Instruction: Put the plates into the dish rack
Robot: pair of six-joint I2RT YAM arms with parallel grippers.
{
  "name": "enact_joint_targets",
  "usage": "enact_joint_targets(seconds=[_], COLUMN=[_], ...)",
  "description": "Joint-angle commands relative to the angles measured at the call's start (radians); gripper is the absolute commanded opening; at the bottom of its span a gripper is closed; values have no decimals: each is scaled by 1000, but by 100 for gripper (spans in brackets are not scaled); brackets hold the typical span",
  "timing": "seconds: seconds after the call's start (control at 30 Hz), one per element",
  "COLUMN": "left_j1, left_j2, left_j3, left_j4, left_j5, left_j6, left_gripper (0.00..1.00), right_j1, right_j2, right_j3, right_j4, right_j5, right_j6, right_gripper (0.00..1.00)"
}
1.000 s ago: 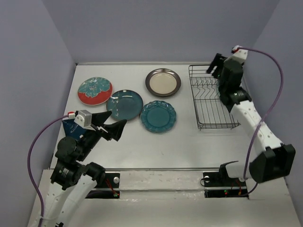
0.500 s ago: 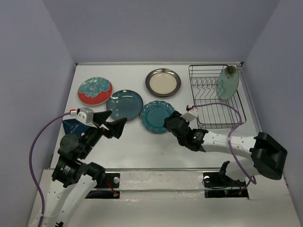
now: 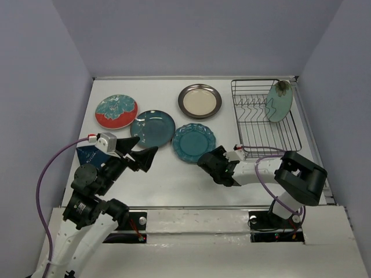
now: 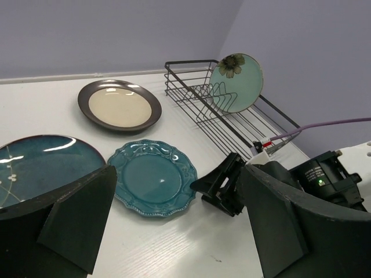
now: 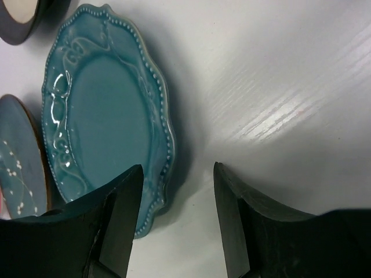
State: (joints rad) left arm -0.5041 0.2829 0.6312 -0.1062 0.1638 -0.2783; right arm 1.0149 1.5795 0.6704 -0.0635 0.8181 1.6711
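White tabletop point(image 3: 168, 191) looked slick: the right gripper point(image 5: 177, 168), jaws apart at the scalloped teal plate point(image 5: 98, 116), could merely shove it away.

red plate point(image 3: 116, 111): teal flower pattern | dark teal plate point(image 3: 152, 128): faint white sprigs | scalloped plate point(image 3: 193, 142): teal, beaded rim | cream plate point(image 3: 199, 100): brown rim | mint plate point(image 3: 279, 102): pale green, dark flower | dish rack point(image 3: 268, 134): black wire | table point(image 3: 174, 174): white
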Motion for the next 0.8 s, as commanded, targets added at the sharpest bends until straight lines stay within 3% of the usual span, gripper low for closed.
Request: enact_joint_targets(seconds=[0.0,0.43,0.5,0.63,0.77], left_j1=[-19,-33,-33,-34,-33], left_j2=[-2,12,16,25,33], left_j3=[41,45,45,45,47], left_j4=[25,19,19,22,25], left_j5=[6,-6,-6,-7,-4], left_j6=[2,4,4,4,4], left_gripper=[99,99,99,99,99], right_j1=[5,5,5,5,5], right_j2=[48,235,254,246,169], right_j3=[18,81,89,83,74], right_j4=[-10,16,16,5,-73], right_j5=[58,67,73,70,96], right_j6=[150,277,276,237,193], right_gripper=[58,44,38,10,7])
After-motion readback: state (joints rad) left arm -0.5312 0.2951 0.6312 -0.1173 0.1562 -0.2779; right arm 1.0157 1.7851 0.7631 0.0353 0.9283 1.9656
